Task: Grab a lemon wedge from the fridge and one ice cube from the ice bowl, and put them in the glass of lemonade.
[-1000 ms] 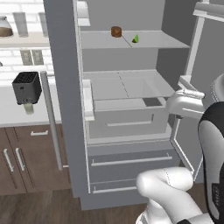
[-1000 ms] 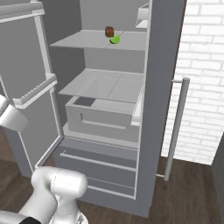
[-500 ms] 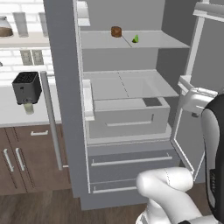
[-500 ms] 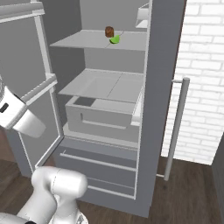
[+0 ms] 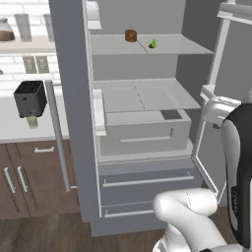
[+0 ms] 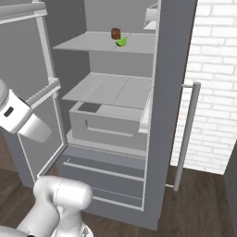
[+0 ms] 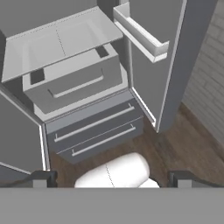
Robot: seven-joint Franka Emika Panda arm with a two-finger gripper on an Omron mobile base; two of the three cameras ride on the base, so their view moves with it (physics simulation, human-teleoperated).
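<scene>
The pincer [image 7: 112,179] hangs in front of the fridge [image 5: 69,98] with its jaws spread as wide as they go and nothing between them — a sensible way to carry it, since the first thing to pick is tiny and has not been reached. In the hand view its two dark tips frame the fridge's lower half from above: the two drawers [image 7: 94,133] at the foot of the fridge, and above them the pale crisper bin [image 7: 72,78] with its flat cover. Both fridge doors stand swung out, so the whole inside lies open to a reach; the arm stands between the two doors, back from both. The lemon wedge [image 5: 153,44] sits high in the fridge on the upper shelf [image 5: 172,45], toward its front edge and just beside the small round brown item [image 5: 130,35] — close to it but apart, so a careful grasp should be able to take the wedge alone. My judgement is that the arm is pulled back and low relative to that shelf, and the hand must rise and point inward before any grasp. Farther off, left of the fridge, the tabletop [image 5: 15,123] carries a black toaster [image 5: 30,97], and the glass of lemonade [image 5: 32,121] stands right in front of it, waiting to receive the wedge.
</scene>
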